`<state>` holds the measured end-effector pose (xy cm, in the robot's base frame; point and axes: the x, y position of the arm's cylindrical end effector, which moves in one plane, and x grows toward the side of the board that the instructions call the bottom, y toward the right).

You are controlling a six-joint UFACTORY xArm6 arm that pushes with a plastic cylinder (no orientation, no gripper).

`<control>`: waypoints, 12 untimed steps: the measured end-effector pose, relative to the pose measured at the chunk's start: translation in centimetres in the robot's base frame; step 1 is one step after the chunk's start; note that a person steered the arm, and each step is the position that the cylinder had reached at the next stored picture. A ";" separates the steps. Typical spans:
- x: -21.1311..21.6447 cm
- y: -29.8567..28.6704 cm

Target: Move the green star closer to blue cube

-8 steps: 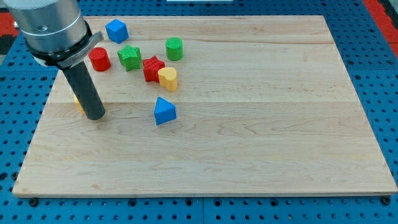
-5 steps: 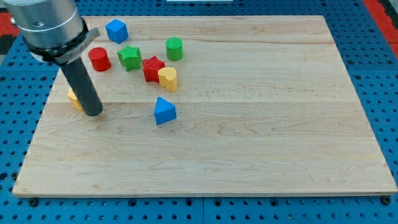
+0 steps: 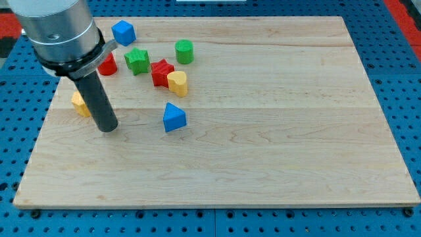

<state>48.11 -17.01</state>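
My tip (image 3: 107, 128) rests on the board (image 3: 276, 131) near the view's left side, and it touches no block; it is only a bare rod, so it has nothing to open and holds nothing. Just beside the rod, toward the view's left, lies a yellow block (image 3: 79, 103), partly hidden, so I cannot tell its shape. The green star (image 3: 137, 60) sits near the view's top, just below and to the right of the blue cube (image 3: 123, 31), with a small gap between them. A red cylinder (image 3: 108, 64) is at the star's left, half covered by the arm, and a red star (image 3: 161, 71) with a yellow block (image 3: 177, 83) stands at its lower right. I think the tip is low on the board because it must come to the star from below and right, so that a push sends it up and left to the cube. The red star stands close on that side, so the way in is narrow. A green cylinder (image 3: 184, 51) and a blue block (image 3: 173, 118) are apart from this path.
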 end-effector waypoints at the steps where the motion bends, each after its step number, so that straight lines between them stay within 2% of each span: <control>1: -2.7 0.1; 3: -8.2 0.8; 4: -8.4 4.6; 5: -8.9 4.5; 7: -1.5 3.4; 8: -0.3 4.8; 11: -11.6 2.6; 12: -11.3 2.0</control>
<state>36.77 -15.03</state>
